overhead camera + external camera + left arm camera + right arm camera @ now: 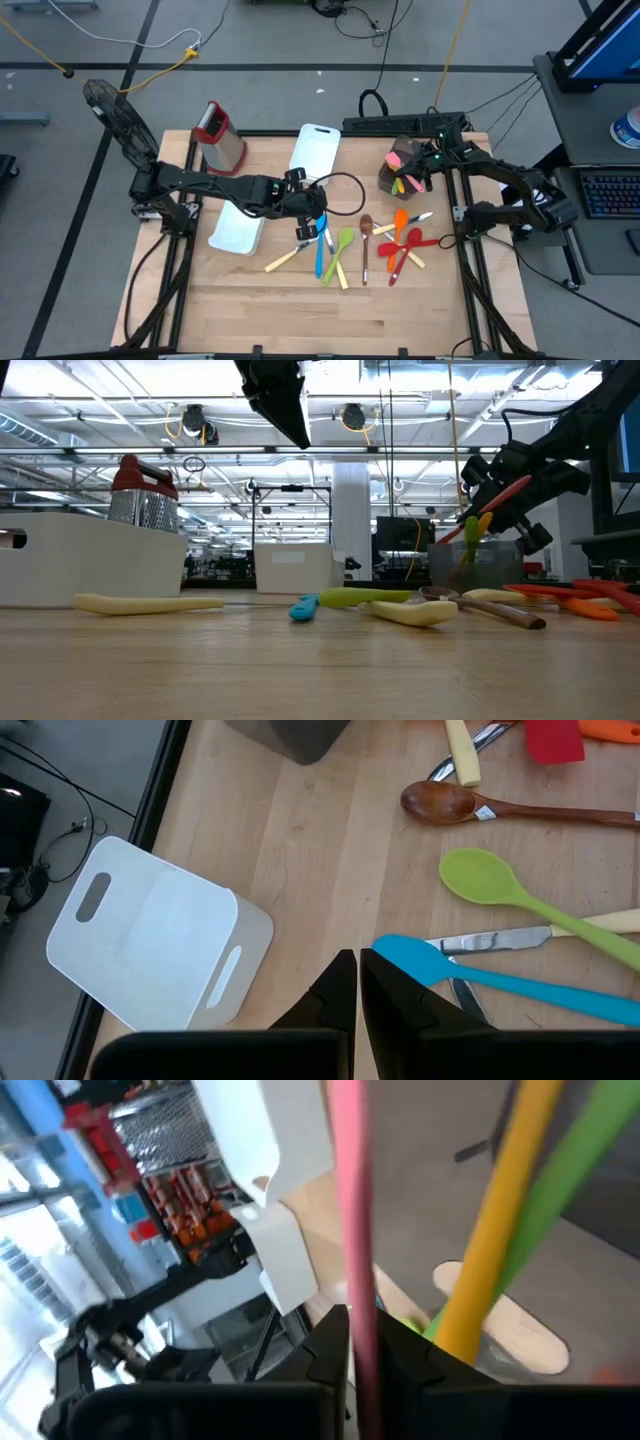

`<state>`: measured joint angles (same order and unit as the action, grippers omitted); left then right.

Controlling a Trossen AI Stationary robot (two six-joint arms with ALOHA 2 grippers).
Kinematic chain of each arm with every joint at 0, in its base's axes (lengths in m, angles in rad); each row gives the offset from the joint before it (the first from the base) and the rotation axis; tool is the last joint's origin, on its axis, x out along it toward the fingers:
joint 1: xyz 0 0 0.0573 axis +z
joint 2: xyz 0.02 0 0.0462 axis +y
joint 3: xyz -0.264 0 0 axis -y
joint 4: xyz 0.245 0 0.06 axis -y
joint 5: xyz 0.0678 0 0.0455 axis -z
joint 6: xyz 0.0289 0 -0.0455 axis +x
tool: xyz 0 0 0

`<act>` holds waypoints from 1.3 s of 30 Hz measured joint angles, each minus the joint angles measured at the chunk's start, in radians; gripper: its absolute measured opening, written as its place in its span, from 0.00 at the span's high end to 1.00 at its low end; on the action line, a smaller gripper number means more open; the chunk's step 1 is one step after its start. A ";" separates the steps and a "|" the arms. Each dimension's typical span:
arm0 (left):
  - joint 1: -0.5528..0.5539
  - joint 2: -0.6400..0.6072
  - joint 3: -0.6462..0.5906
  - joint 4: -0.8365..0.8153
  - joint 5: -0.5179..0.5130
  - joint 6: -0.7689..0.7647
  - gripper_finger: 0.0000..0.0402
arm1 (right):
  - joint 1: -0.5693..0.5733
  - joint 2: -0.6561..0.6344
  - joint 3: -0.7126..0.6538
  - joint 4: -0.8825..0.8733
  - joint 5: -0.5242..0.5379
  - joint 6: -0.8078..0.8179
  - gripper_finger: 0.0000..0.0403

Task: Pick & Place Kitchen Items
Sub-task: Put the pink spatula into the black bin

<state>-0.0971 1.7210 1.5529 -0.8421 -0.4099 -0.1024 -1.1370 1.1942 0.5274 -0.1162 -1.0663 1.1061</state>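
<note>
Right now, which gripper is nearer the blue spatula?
Left. The left gripper hovers shut just above the blue spatula; the right gripper is off by the utensil holder, gripping a pink utensil.

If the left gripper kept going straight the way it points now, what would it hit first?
Probably bare table. The left gripper, shut and empty, points down at the wood between the white tray and the blue spoon. The spoon's head lies just beside that line, so a brush against it can't be ruled out.
</note>
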 joint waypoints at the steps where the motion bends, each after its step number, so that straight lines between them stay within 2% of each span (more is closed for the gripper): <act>1: 0.000 0.000 0.000 0.000 0.000 0.000 0.95 | 0.000 0.000 0.000 -0.006 0.005 0.005 0.93; 7: 0.000 0.000 0.000 -0.002 0.000 -0.004 0.95 | 0.000 -0.002 0.000 -0.030 0.019 -0.022 0.93; 11: 0.000 0.000 0.000 -0.003 0.000 -0.002 0.95 | 0.000 -0.024 0.000 -0.031 0.020 -0.064 0.97; 18: 0.000 0.000 0.000 -0.003 0.000 -0.002 0.95 | 0.000 -0.126 0.000 -0.043 0.038 -0.016 0.97; 23: 0.000 0.000 0.000 -0.004 0.000 -0.004 0.95 | 0.000 -0.198 0.000 -0.166 0.090 -0.014 0.99; 28: -0.001 0.000 0.000 -0.004 0.000 -0.005 0.95 | -0.001 -0.235 0.000 -0.331 0.190 -0.069 0.98; 34: -0.001 0.000 0.000 -0.009 0.011 -0.006 0.95 | -0.004 -0.230 0.000 -0.313 0.203 -0.094 0.98; 39: -0.003 0.000 0.000 -0.009 0.026 -0.008 0.95 | -0.015 -0.230 0.000 -0.317 0.203 -0.139 0.93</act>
<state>-0.0999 1.7210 1.5531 -0.8512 -0.3843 -0.1104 -1.1522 0.9646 0.5274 -0.4331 -0.8631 0.9673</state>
